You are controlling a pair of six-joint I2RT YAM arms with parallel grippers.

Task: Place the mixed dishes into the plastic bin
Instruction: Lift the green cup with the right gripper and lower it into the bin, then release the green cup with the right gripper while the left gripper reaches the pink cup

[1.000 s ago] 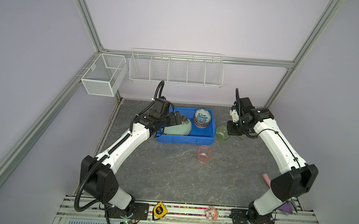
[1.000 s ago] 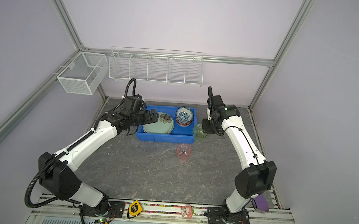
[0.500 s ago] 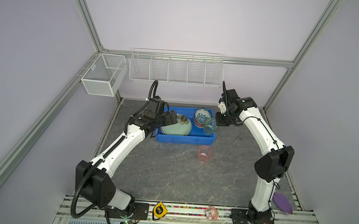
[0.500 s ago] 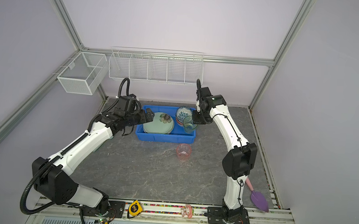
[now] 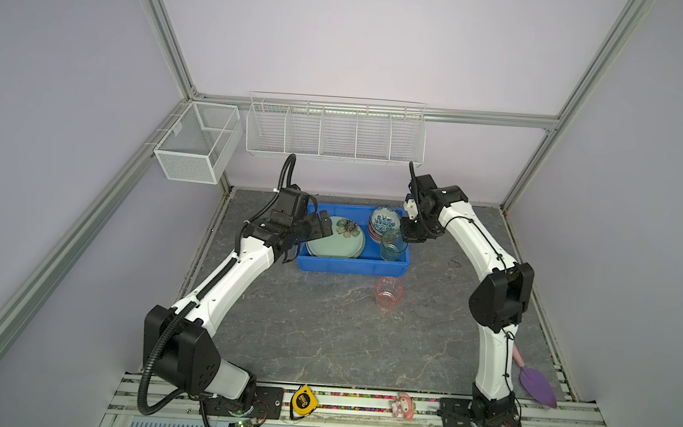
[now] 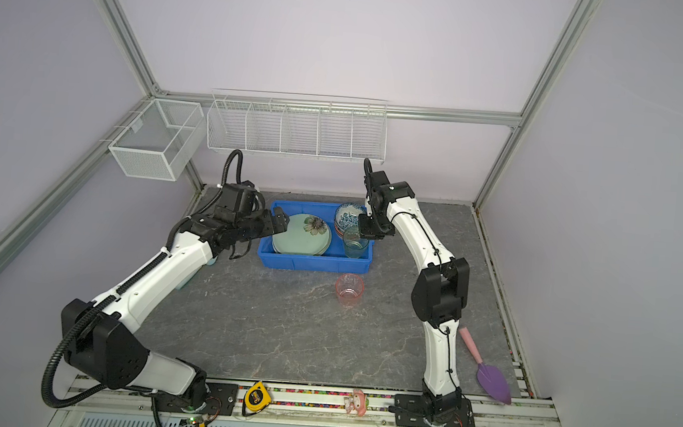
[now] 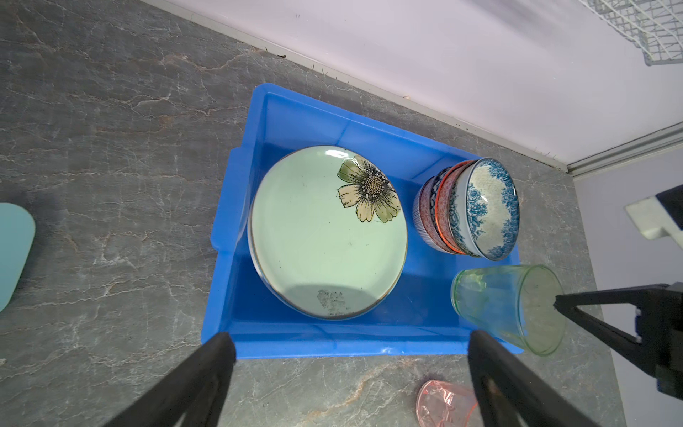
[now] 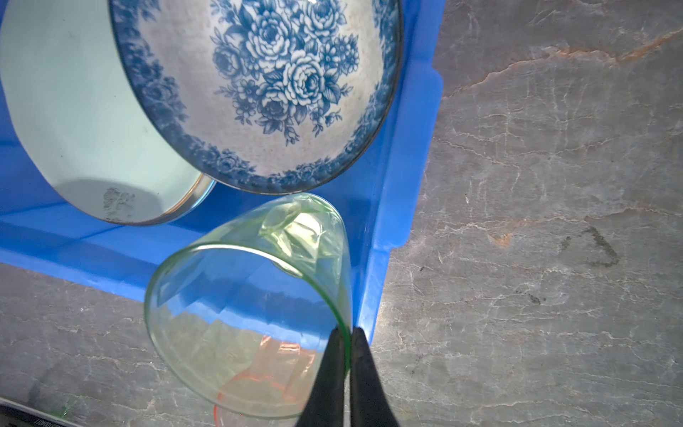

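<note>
We see the blue plastic bin (image 5: 351,266) at the back of the grey stone-patterned tabletop (image 5: 322,330). Inside it a pale green plate with a flower (image 5: 339,243) tops a stack of plates on the left. A stack of patterned bowls (image 5: 385,222) sits at the right and leans towards the bin's end. A translucent pink cup (image 5: 389,293) stands upright on the tabletop just in front of the bin's right front corner, apart from it. A purple scoop with a pink handle (image 5: 537,384) lies well off by the base of the right arm. In the left wrist view we see a teal rounded object (image 7: 13,255) on the tabletop outside the bin's left end. A white wire rack (image 5: 333,132) and a white mesh basket (image 5: 197,145) hang on the back frame.

The right gripper (image 8: 345,344) pinches the rim of the translucent green cup (image 8: 251,303), one finger inside and one outside. The cup is tilted over the bin's right front corner, just beside the bowls. We cannot tell whether its base touches the bin floor. The left gripper (image 7: 351,338) hovers at the bin's left end with its jaws spread wide, holding nothing.

A yellow tape measure (image 5: 303,401) and a small pink figurine (image 5: 401,407) sit on the front rail. The mark on the tape measure's face is too small for us to read.
</note>
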